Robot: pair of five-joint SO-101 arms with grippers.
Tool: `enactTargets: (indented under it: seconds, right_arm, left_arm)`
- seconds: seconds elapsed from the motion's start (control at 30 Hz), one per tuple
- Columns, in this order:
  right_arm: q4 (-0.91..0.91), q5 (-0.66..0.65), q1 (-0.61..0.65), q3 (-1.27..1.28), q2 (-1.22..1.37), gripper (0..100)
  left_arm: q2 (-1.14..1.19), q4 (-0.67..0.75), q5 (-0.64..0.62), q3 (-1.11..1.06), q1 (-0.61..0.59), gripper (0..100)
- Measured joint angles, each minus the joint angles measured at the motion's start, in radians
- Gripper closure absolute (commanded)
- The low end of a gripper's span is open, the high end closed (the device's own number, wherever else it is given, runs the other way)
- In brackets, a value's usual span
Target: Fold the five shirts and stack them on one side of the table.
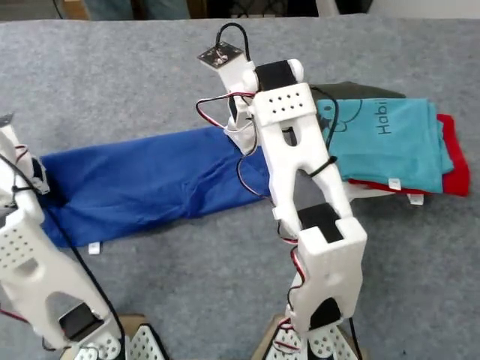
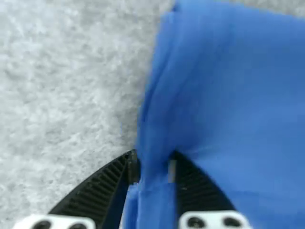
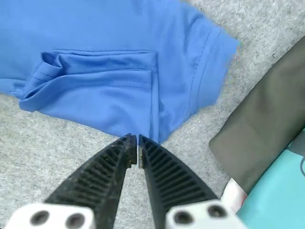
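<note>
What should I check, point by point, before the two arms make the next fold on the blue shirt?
1. Left arm grips the blue shirt: ok, its jaws are shut on a fold of cloth.
2. Right arm grips the other end: cannot tell. Its jaws are shut at the hem, with no cloth clearly between them.
3. Blue shirt lies smooth: not ok, it is creased and bunched near the left arm.
4. Stack is tidy: ok, teal shirt lies on top of the red shirt.
5. Blue shirt is apart from the stack: ok, bare table shows between it and the dark shirt.
</note>
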State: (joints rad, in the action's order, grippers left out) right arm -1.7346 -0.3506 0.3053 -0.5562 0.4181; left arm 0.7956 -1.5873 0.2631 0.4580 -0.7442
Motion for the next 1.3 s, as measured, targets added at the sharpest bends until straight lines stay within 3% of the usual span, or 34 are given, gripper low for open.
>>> enactTargets:
  seconds: [0.2,0.43,0.6,0.73,0.87,1.07,1.3]
  right_arm:
    - [0.0,0.0,0.038,-0.011,-0.072,98.3]
    - [0.0,0.0,0.048,-0.083,-0.135,98.3]
    - [0.0,0.0,0.048,-0.152,-0.137,98.2]
    - [0.002,0.0,0.018,-0.23,-0.137,98.2]
    - [0.009,0.0,-0.035,-0.267,-0.137,98.3]
    - [0.049,0.0,-0.13,-0.242,-0.138,98.3]
    - [0.097,0.0,-0.267,-0.239,-0.138,98.3]
  left_arm:
    - [0.192,-0.167,-0.002,0.31,0.0,97]
    - [0.244,-0.175,0.066,0.551,-0.117,97]
    - [0.187,-0.167,0.071,0.566,-0.222,97]
    - [0.064,-0.167,0.071,0.453,-0.198,97]
    - [-0.129,-0.166,0.071,0.238,-0.089,97]
    - [-0.45,-0.166,0.005,-0.117,0.222,97]
    - [-0.548,-0.166,-0.183,-0.16,0.595,97]
